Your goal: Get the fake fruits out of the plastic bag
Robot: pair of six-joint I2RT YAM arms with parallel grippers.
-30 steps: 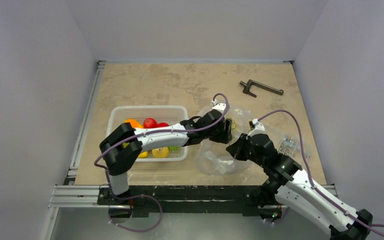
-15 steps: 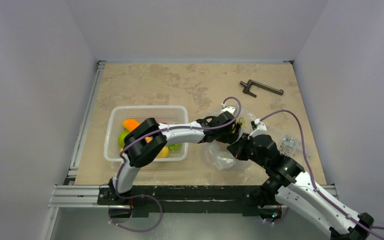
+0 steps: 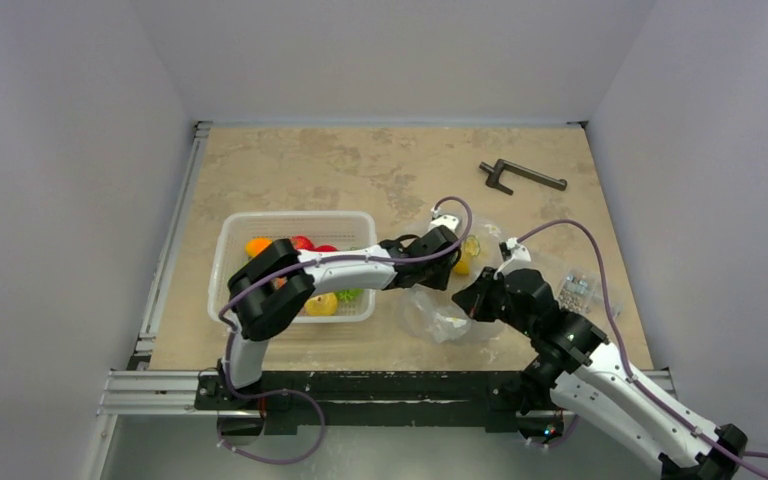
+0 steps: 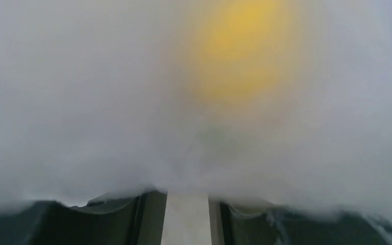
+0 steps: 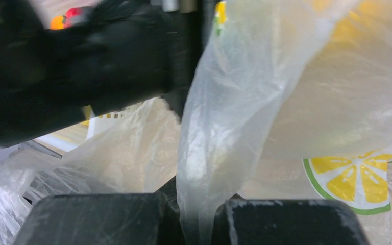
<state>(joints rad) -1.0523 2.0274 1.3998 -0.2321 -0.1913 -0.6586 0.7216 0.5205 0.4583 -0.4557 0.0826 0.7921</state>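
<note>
The plastic bag lies crumpled at the table's front middle. My right gripper is shut on a fold of its film, which shows pinched between the dark fingers in the right wrist view. My left gripper reaches from the left against the bag's upper part. In the left wrist view its fingers stand apart, and foggy film covers the rest. A yellow pear-like fruit sits just past it, a blur in the left wrist view. The red apple is in the basket.
A white mesh basket with orange, red, yellow and green fruits stands left of the bag, under my left arm. A clear box of screws lies right of the bag. A black tool lies at the back right.
My left arm pushed right into the bag, then drew back a little to the left. The bag film shifted with it. My right gripper kept its hold on the film.
</note>
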